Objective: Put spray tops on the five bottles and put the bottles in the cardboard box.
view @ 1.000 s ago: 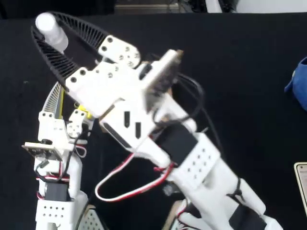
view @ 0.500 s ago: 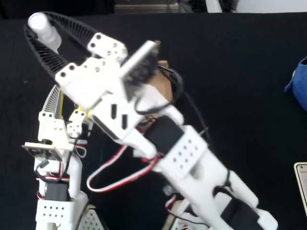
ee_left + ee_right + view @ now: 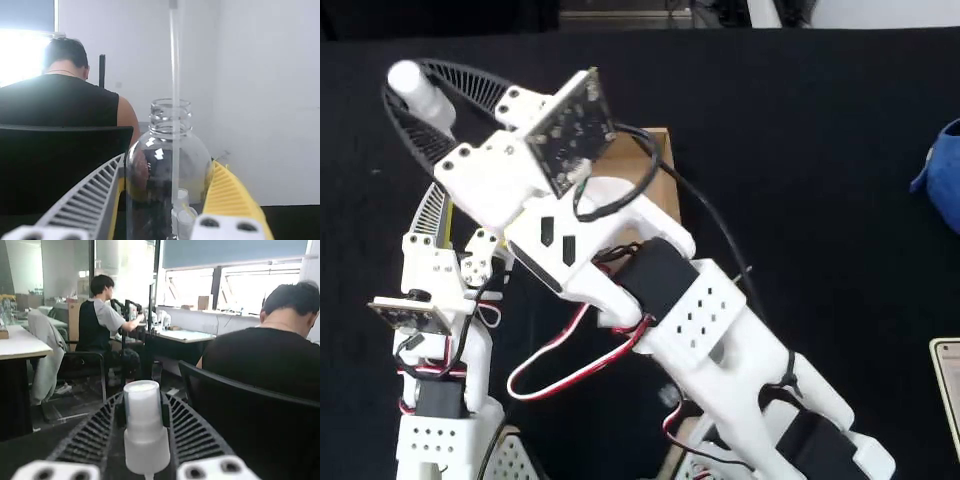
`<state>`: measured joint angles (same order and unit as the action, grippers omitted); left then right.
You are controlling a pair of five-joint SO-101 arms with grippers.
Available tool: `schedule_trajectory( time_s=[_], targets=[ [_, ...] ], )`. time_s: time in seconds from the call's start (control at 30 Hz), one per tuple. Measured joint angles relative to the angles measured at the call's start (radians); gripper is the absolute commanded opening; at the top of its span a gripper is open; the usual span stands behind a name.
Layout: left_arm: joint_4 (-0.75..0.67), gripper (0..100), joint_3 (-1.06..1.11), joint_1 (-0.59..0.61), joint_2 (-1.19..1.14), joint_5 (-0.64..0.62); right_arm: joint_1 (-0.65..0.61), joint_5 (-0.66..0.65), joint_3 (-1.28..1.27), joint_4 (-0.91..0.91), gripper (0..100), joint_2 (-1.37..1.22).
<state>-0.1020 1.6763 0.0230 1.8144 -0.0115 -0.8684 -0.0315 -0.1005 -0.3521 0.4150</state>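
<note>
Right claw [image 3: 143, 401] clamps one spray top [image 3: 145, 437]; left claw [image 3: 167, 162] clamps one clear bottle [image 3: 150, 175].

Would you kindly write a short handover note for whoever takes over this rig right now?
Right hand: shut on the white plastic spray top.
Left hand: shut on the clear plastic bottle, which is upright with its neck uncapped. The thin dip tube seems to run down into it.
Brown cardboard box: behind the right arm, contents hidden.
Done: top not yet seated.
Left: seat the top, box this bottle, then the others.
</note>
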Motion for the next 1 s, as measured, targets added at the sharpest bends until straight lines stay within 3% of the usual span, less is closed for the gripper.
schedule_trajectory(
  time_s=[0.23,0.47,0.7,0.8,1.0],
  targets=[
    [0.0,3,0.0,0.0,0.0,0.0,0.0,0.002,0.0,-0.109,18.8,0.0],
    [0.0,3,0.0,0.0,0.0,0.0,-0.032,0.002,0.0,-0.157,12.2,0.048],
    [0.0,3,0.0,0.0,0.0,0.0,-0.032,0.002,0.0,-0.186,1.2,0.256],
    [0.0,3,0.0,0.0,0.0,0.0,0.077,0.002,-0.003,-0.235,1.2,0.362],
    [0.0,3,0.0,0.0,0.0,0.0,0.439,0.002,-0.204,-0.331,1.5,0.588]
  ],
)
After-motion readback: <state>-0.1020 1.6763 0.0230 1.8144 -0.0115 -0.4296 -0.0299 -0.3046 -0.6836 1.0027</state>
